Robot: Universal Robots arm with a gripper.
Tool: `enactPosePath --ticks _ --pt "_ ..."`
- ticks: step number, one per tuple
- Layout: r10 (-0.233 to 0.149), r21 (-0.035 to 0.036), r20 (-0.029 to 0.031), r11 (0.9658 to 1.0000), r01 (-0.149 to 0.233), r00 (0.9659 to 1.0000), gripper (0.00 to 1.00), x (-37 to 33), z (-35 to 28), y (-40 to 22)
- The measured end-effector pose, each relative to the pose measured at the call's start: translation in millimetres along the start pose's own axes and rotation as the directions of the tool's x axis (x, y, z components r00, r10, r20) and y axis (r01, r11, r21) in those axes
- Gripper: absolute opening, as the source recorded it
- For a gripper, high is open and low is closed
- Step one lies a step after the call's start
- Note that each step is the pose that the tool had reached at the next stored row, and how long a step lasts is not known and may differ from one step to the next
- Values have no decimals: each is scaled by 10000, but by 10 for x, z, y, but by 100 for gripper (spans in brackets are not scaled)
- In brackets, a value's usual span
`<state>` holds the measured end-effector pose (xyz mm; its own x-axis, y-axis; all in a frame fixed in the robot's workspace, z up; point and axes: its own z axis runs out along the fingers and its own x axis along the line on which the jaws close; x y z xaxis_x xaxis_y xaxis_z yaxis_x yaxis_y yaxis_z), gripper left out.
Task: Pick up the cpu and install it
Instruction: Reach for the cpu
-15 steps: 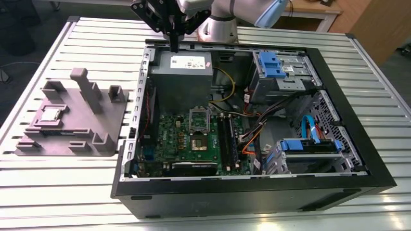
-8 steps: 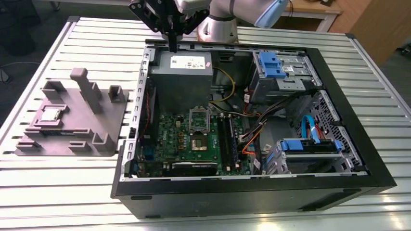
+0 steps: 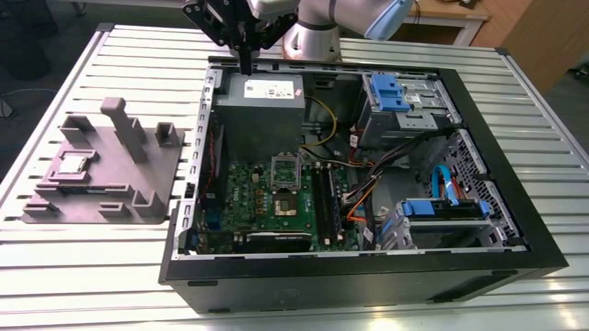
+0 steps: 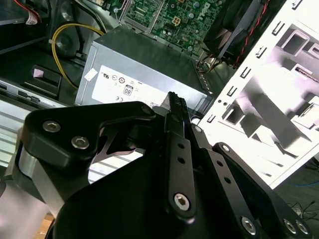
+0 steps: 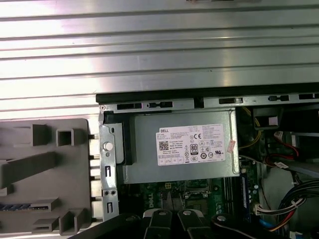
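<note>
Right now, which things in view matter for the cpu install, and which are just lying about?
Job:
cpu, lying on the gray tray
gripper
motherboard socket

Lying about:
power supply
blue drive cage
cables

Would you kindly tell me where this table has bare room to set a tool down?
Bare slats of the table lie in front of the gray fixture, and more behind it toward the far edge. The strip between fixture and computer case is narrow. The fixture carries the cpu, and the case is crowded with cables.
</note>
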<state>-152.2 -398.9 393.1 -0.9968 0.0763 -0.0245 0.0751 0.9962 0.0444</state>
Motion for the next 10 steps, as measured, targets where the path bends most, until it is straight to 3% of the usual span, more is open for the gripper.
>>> enactPosePath --ticks 10 --pt "-1 1 0 10000 1 10000 11 36 -1 -3"
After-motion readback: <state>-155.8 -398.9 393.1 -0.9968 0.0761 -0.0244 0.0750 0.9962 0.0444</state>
